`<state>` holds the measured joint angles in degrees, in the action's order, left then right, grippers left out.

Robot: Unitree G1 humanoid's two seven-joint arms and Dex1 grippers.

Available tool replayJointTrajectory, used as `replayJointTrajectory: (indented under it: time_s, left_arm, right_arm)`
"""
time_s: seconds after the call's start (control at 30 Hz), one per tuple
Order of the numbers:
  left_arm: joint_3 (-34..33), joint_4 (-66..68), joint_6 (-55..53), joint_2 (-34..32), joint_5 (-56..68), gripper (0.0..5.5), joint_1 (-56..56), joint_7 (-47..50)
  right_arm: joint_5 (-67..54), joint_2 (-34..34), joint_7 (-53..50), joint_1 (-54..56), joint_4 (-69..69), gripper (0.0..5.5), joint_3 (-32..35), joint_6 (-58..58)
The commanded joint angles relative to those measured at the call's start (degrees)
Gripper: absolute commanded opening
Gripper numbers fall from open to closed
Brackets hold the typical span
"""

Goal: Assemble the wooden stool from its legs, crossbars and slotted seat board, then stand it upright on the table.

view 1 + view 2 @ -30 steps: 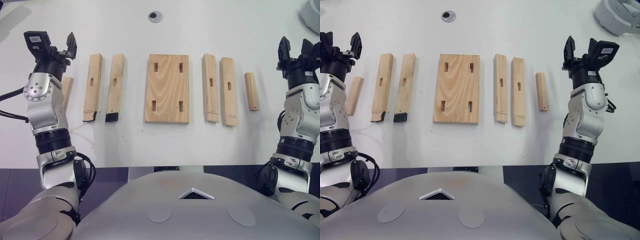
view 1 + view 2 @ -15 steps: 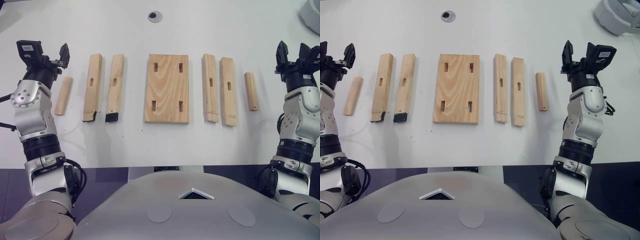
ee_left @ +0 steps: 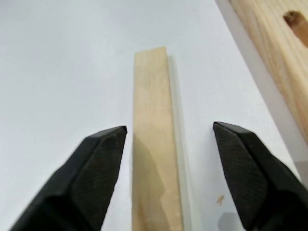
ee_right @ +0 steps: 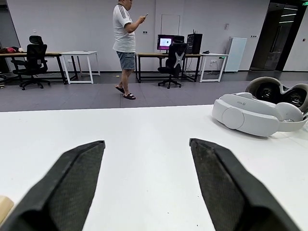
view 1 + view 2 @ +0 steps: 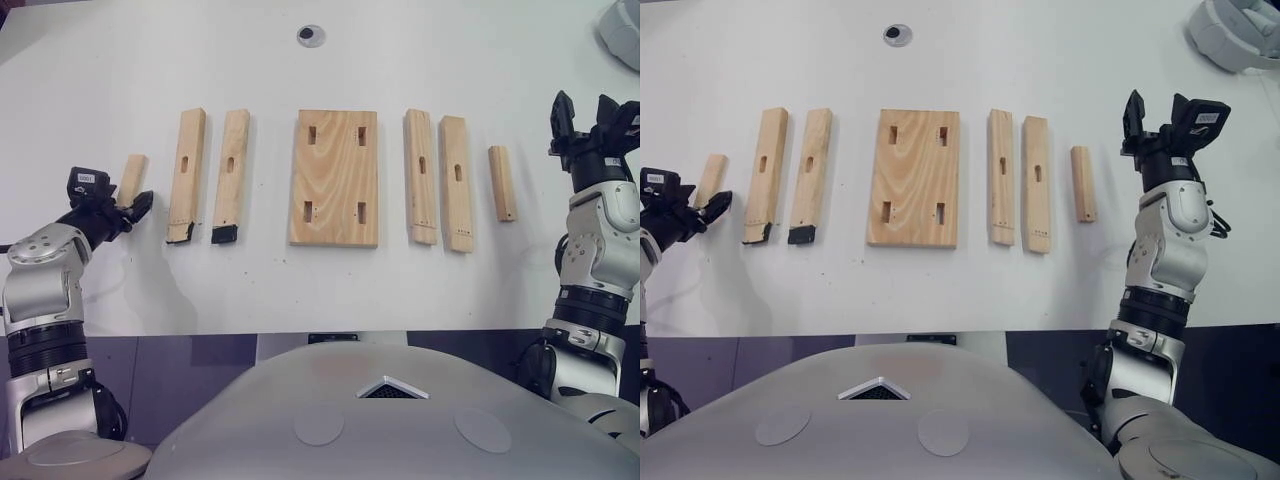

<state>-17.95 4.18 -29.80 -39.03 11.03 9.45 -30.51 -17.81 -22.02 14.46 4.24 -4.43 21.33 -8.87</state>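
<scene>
Left wrist view: where is the left pincer (image 3: 169, 127) sitting?

Low over the near end of the short crossbar (image 3: 155, 144) at the far left of the row. Its jaws are spread, with one black finger on each side of the bar and table showing in both gaps. It grips nothing.

Which way does that bar run?

Its long axis runs away from the robot, with the far end leaning slightly toward the legs. Everything lies flat on the white table (image 5: 300, 285) in one row, long axes nearly parallel. The seat board (image 5: 334, 177) is in the middle with its four slots facing up. The two left legs (image 5: 186, 175) lie side by side just left of it, with dark caps on their near ends. The two right legs (image 5: 420, 175) lie just right of the board. Each leg shows one slot. The other crossbar (image 5: 502, 182) closes the row on the right.

And the right pincer (image 5: 585, 110)?

It is held up past the right end of the row, well apart from that crossbar. Its fingers are wide apart and hold nothing.

Anything in the way?

A small dark round fitting (image 5: 311, 35) sits in the table beyond the seat board. A white headset (image 4: 260, 113) lies on the table beyond the right pincer. Both are well apart from the wood.
</scene>
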Motion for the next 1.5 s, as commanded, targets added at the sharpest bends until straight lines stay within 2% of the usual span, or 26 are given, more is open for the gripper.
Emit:
replayJointTrajectory:
  time_s: [0.03,0.3,0.43,0.5,0.6,0.63,0.73,0.83,0.9,1.0,1.1,1.5]
  left_arm:
    - [-0.31,0.95,-2.38,0.39,-0.9,2.72,2.09,1.67]
    - [-0.59,3.53,-0.44,1.68,-0.49,1.33,1.11,2.63]
    - [-0.08,3.73,2.13,2.79,-0.41,1.33,0.52,2.86]
    - [-1.72,1.94,7.23,4.22,1.22,1.33,-1.78,2.95]
    - [-4.13,-7.43,14.17,8.22,8.63,1.31,-9.57,1.7]
    - [-2.53,-11.19,15.2,10.05,10.67,1.31,-13.46,1.52]
    - [8.32,-17.57,17.1,17.0,10.98,1.31,-24.73,1.54]
    - [20.53,-11.65,22.53,24.22,5.16,1.31,-32.64,-0.17]
    - [24.65,-6.24,27.27,26.91,1.63,1.31,-35.56,-0.71]
    - [26.19,-3.09,31.0,28.59,-0.39,1.31,-36.37,-0.54]
    - [26.46,-3.54,31.96,29.15,-0.4,1.31,-35.81,-0.74]
    - [27.16,-6.36,31.17,29.22,0.18,1.31,-35.16,-1.56]
  right_arm:
    - [0.24,-0.68,0.11,0.75,0.36,3.28,-0.1,-1.06]
    - [0.59,-0.93,0.15,1.66,-0.56,3.28,-0.45,-1.04]
    - [0.76,-1.23,0.15,2.81,-1.39,3.28,-0.73,-0.98]
    - [0.98,-1.33,0.22,3.21,-1.74,3.28,-1.0,-0.83]
    - [-0.4,-0.34,1.6,4.17,-1.08,3.28,-2.49,-1.78]
    - [-3.74,0.77,2.82,5.19,0.4,3.28,-2.42,-3.62]
    - [-20.89,4.97,8.32,10.71,7.99,3.28,-3.23,-14.54]
    - [-37.86,9.92,10.75,18.32,11.49,3.28,-4.99,-24.97]
    - [-44.25,12.55,8.72,22.18,11.73,3.28,-5.51,-28.75]
    - [-53.31,16.06,3.63,23.87,12.92,3.28,-4.69,-32.27]
    - [-57.4,17.4,0.43,23.23,15.23,3.28,-5.49,-33.61]
    - [-53.97,17.91,-4.3,23.45,10.92,3.28,-6.5,-32.63]
